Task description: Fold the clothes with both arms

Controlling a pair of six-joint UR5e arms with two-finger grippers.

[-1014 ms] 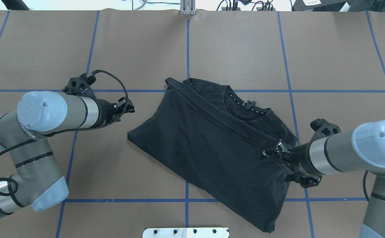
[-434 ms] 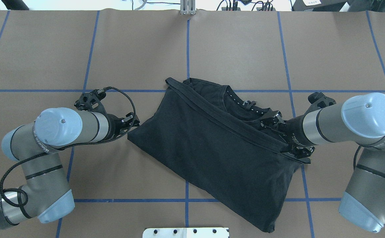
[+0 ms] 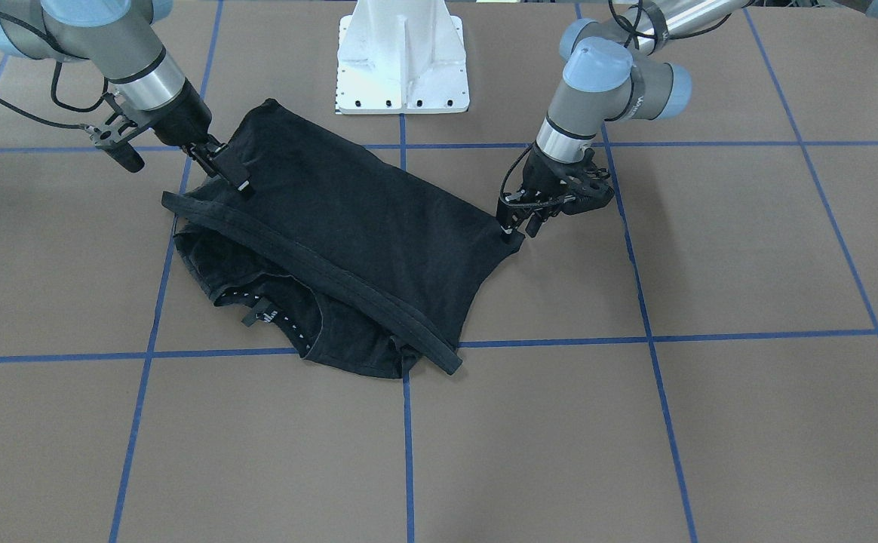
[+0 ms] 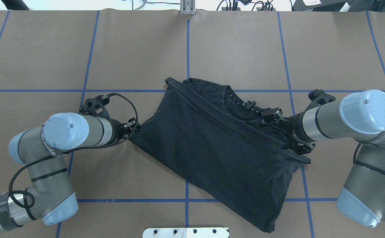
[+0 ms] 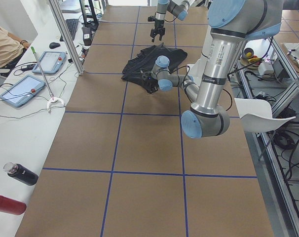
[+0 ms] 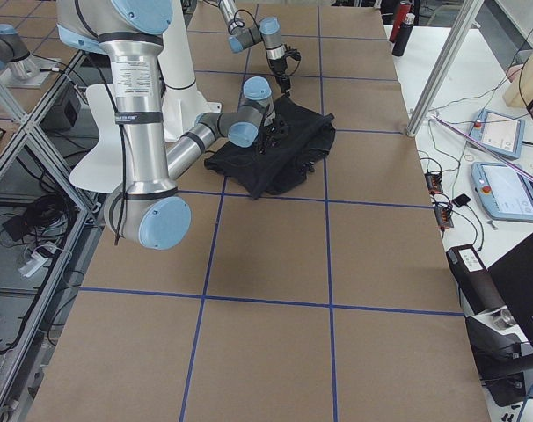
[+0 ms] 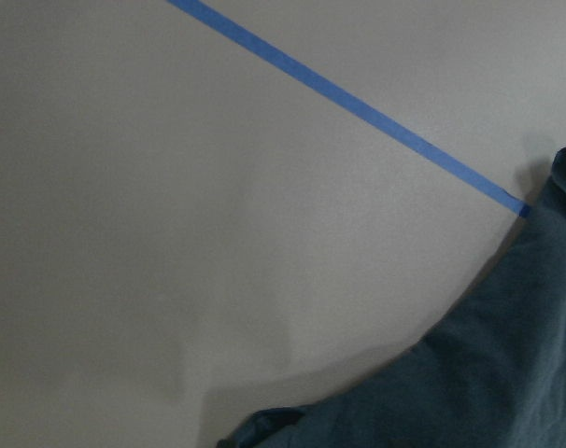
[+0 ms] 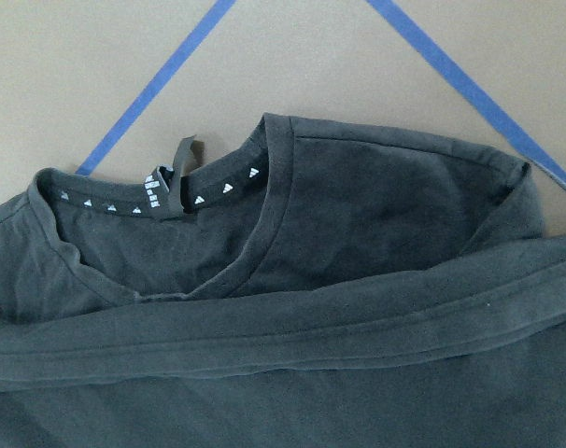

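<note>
Right wrist-mounted alone shows shirt neck label | left gripper touching shirt corner, right gripper by hem | left partly open, right wide open

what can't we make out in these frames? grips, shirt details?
- Left gripper: at the T-shirt's corner; fingertips visible in the front-facing view, hidden by its wrist overhead. Grip unclear.
- Right gripper: black against black cloth overhead, but wide open.
- T-shirt front: folded under; no print shows.
- Neck label: lettering too small in the right wrist view.
</note>
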